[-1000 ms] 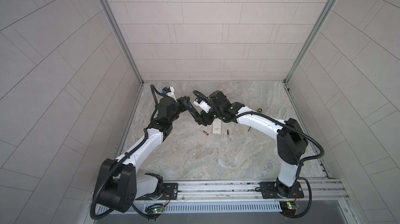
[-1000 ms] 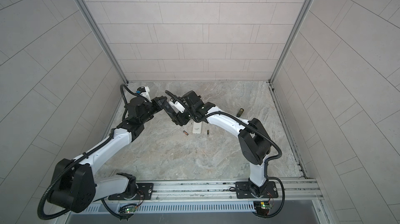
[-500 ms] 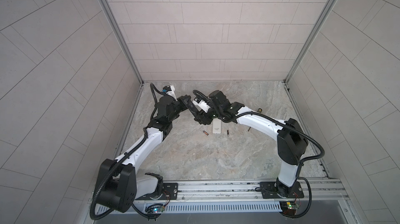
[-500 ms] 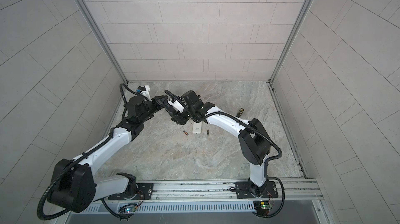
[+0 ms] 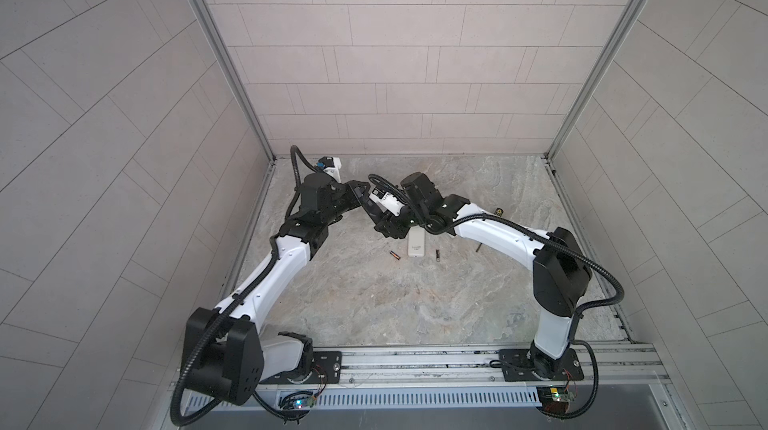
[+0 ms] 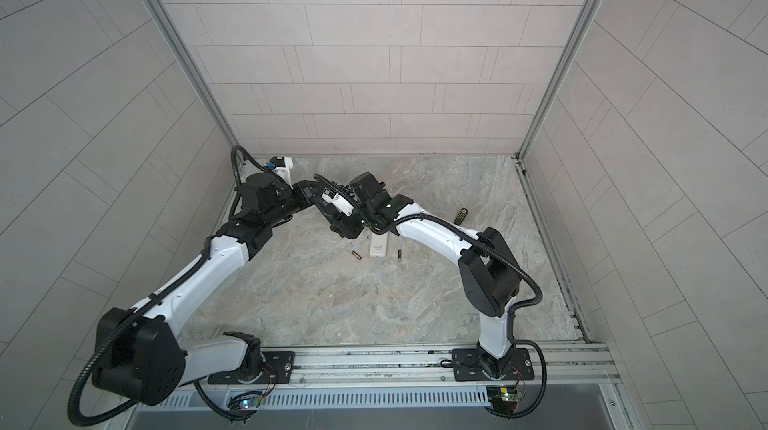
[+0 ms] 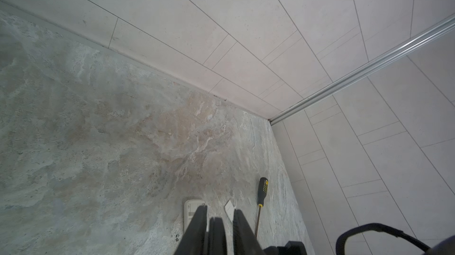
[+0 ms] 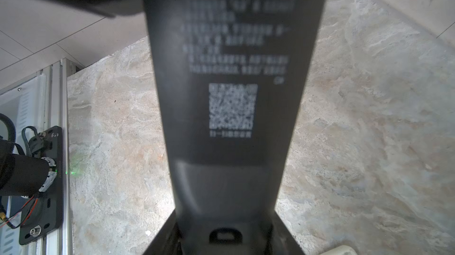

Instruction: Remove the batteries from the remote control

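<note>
A black remote control (image 8: 229,74), its back with a printed label and code square facing the camera, is held between my right gripper's (image 8: 224,241) jaws, above the table. In both top views it slants between the two grippers (image 5: 371,210). My left gripper (image 7: 219,209) is at its far end, with a dark edge showing between the slightly parted fingers and a gap on one side. Two batteries (image 5: 395,255) (image 5: 437,255) lie on the table on either side of a white remote (image 5: 417,244). No battery shows in the black remote.
A black-and-yellow screwdriver (image 7: 262,191) lies near the right wall, also seen in a top view (image 6: 460,214). A small white cover piece (image 7: 230,209) lies between it and the white remote (image 7: 193,208). The back wall stands well behind both grippers.
My left gripper's fingers have parted a little at the remote's end. The right gripper's jaws have closed in on the black remote. Both arms have stayed almost in place.
</note>
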You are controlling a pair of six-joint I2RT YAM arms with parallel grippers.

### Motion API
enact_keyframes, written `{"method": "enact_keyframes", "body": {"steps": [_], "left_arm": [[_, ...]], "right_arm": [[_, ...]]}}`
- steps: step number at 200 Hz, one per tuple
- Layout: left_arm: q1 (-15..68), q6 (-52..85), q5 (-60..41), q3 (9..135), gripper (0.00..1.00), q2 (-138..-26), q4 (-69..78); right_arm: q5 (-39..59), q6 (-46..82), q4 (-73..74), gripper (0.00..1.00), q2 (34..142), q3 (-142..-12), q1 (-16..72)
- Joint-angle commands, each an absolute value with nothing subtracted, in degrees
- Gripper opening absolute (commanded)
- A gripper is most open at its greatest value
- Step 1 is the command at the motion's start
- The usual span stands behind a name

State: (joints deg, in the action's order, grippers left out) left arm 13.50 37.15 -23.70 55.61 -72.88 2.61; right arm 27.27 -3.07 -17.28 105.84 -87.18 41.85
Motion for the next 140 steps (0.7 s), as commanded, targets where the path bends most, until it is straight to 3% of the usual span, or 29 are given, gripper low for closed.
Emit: {"method": "enact_keyframes", "body": {"steps": [1, 97, 140], "left_arm": [[12.3, 30.4, -29.9, 60.9, 0.27, -74.0, -8.8], [11.0, 27.8, -36.6, 63.7, 0.27, -76.7, -17.3], [10.7, 28.9, -37.6, 63.2, 0.15, -76.9, -15.3]], "right_arm": [[26.2, -7.5, -20.8, 0.29, 104.2, -89.0, 42.3], [24.7, -11.4, -23.0, 0.27, 103.8, -90.1, 42.8], [24.5, -12.4, -23.7, 0.27, 104.1, -90.1, 42.8]]}}
